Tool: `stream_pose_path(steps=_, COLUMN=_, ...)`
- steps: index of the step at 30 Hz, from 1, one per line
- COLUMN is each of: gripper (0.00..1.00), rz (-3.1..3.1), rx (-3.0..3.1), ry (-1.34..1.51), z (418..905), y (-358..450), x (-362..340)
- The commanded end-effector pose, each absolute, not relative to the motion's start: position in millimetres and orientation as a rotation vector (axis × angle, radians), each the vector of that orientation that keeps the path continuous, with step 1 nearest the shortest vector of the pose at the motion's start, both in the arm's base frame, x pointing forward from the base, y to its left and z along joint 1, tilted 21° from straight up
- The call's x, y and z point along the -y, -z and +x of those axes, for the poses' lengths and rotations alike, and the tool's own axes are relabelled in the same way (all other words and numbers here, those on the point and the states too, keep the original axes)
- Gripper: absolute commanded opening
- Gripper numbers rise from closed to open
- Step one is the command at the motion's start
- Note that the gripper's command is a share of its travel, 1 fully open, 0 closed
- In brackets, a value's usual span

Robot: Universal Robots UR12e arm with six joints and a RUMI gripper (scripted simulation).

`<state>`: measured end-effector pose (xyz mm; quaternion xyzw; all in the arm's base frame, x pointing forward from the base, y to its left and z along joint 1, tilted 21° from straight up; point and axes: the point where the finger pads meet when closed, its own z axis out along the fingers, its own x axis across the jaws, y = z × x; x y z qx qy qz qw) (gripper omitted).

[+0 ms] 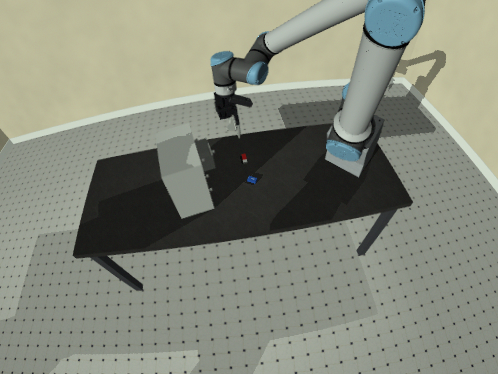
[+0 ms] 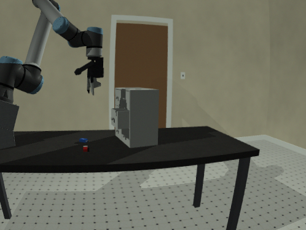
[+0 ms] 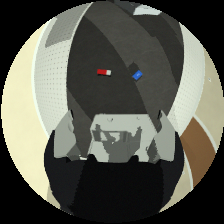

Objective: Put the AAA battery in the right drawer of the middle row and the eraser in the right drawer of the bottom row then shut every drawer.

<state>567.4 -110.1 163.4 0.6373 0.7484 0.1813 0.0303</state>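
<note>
You had the black table (image 1: pixel 350 210) carrying the arm's base at one end and the grey chest (image 1: pixel 182 175) standing upright near the middle, with a drawer on its front pulled partly out; which one was hard to tell. Your gripper (image 2: pixel 91 89) hung high above the table, off the chest's drawer side, its fingers spread wide with nothing between them. On the tabletop, well below it, lay the red-and-white AAA battery (image 1: pixel 244 158) and, near it but apart, the blue eraser (image 1: pixel 252 179).
</note>
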Motion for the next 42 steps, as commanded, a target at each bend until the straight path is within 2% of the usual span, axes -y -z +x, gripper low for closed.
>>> stream_pose_path(steps=1, gripper=1.00, rz=1.953, rx=-2.313, ry=-0.558, z=568, y=-164, x=111)
stream_pose_path(steps=22, gripper=1.00, rz=1.754, rx=-2.436, ry=-0.544, z=563, y=-161, x=116)
stream_pose_path(steps=42, gripper=1.00, rz=1.154, rx=-2.699, ry=-0.488, z=554, y=-154, x=128)
